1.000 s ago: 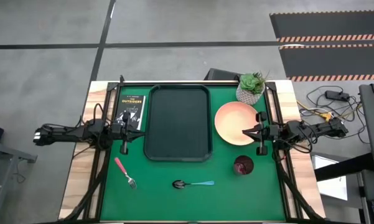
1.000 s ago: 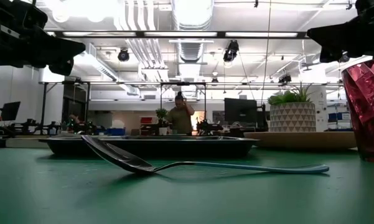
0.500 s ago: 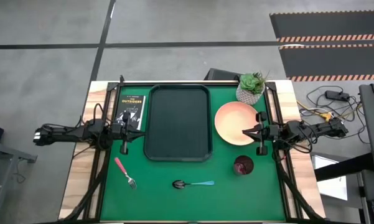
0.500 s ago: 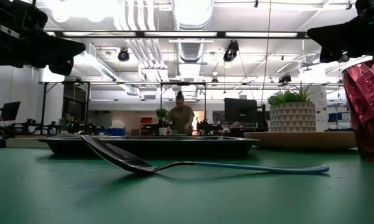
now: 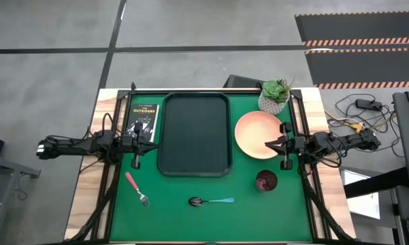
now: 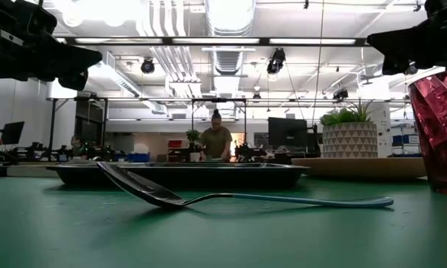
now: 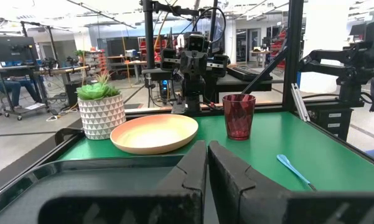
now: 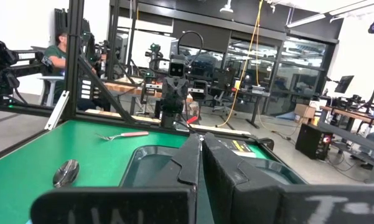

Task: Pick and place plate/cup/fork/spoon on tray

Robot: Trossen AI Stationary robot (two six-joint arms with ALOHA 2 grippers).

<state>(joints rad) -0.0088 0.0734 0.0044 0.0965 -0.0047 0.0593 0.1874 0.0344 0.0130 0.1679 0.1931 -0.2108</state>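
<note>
The dark tray [image 5: 194, 134] lies at the table's middle, toward the far side. The peach plate [image 5: 257, 133] lies to its right, and the dark red cup [image 5: 266, 181] stands nearer, upright. The pink-handled fork [image 5: 137, 188] lies near left. The blue-handled spoon [image 5: 211, 201] lies near the middle, bowl to the left. My left gripper [image 5: 152, 142] is shut and empty, held above the tray's left rim. My right gripper [image 5: 269, 145] is shut and empty, held above the plate's near right part. Both wrist views show the fingertips closed together, the left gripper [image 7: 207, 163] and the right gripper [image 8: 201, 155].
A white pot with a green plant [image 5: 275, 95] stands at the far right, just beyond the plate. A dark book [image 5: 145, 122] lies left of the tray, under my left arm. Bare green mat lies along the near edge. A person stands far off in the room [image 6: 216, 140].
</note>
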